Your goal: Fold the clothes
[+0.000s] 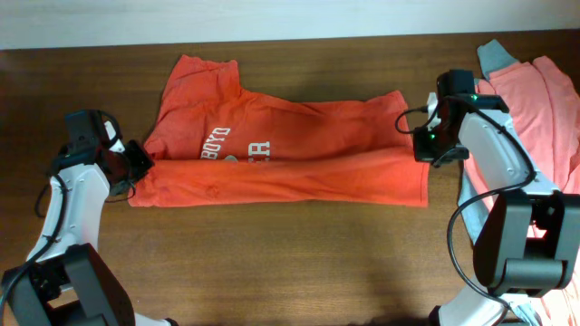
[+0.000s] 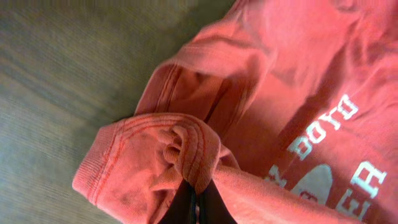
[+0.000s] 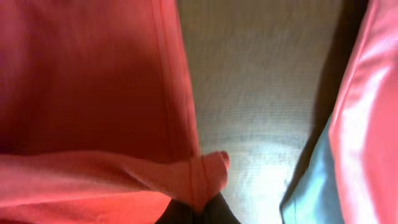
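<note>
**Item 1: T-shirt** (image 1: 272,154). Orange-red with white print. It lies crosswise at the centre of the table (image 1: 272,263), sleeves to the left and hem to the right. The near long edge looks doubled over.

**Item 2: left gripper** (image 1: 138,161). The jaws are pinched together on a bunch of cloth at the shirt's left end, apparently a sleeve edge. Several layers are gathered in the grip.

**Item 3: right gripper** (image 1: 424,145). The jaws are clamped on the hem corner at the shirt's right end.

**Item 4: pile.** A pink garment (image 1: 535,100) and a grey-blue garment (image 1: 494,56) lie at the far right, under the right arm. Bare table separates them from the T-shirt.

**Handling note (judgement).** With both ends held, the step looks like a lengthwise fold.
- Raise the 2 ends together, level, with the cloth taut between them.
- Carry them across in parallel so the long edges meet.
- Lower the shirt flat before letting go.
- The bunched left grip may leave a wrinkle at the sleeve.
- Steer the right arm clear of the pile.
</note>
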